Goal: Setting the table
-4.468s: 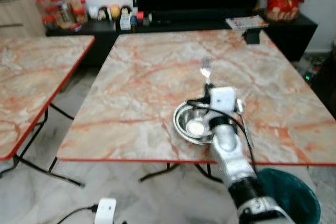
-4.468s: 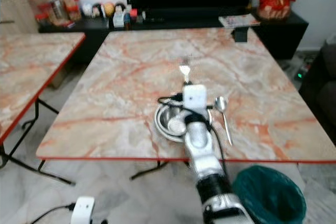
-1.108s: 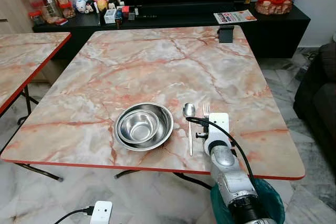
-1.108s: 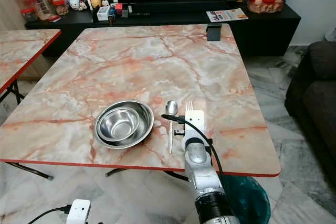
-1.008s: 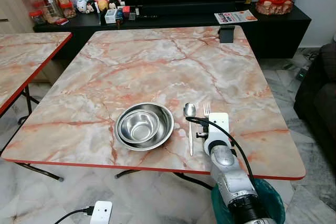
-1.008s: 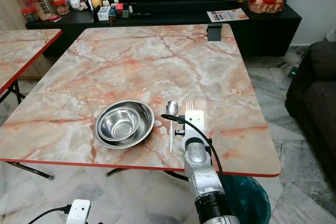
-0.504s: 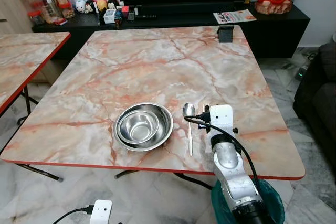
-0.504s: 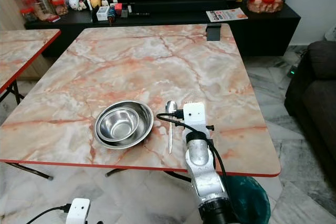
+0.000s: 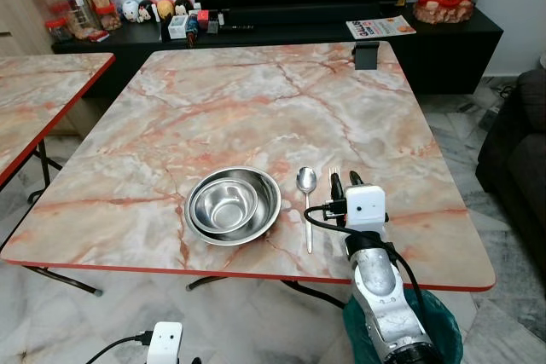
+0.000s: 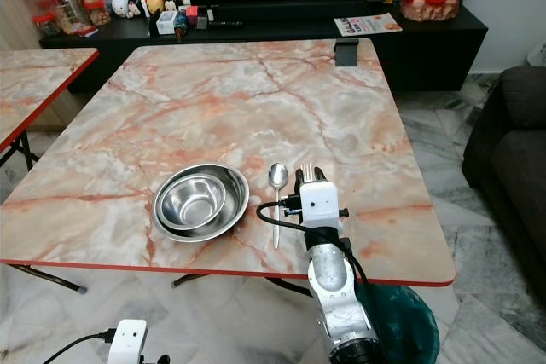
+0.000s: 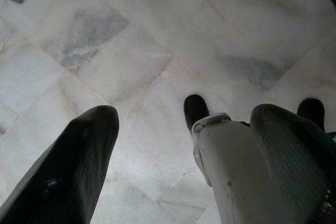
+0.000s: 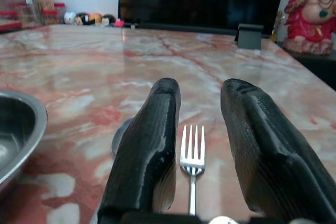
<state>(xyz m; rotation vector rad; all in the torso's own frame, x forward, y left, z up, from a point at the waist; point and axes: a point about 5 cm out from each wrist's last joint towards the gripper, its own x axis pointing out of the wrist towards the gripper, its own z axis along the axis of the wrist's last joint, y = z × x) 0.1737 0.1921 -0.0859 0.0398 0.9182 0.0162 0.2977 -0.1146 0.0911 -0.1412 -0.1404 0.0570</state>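
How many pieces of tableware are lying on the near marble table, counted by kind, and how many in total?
Steel bowls: 2
Spoon: 1
Fork: 1, lying on the table between the open fingers of the right gripper
Total: 4

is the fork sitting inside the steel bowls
No, the fork lies flat on the marble table, between the open right gripper's fingers, while the steel bowls sit apart beyond the spoon.
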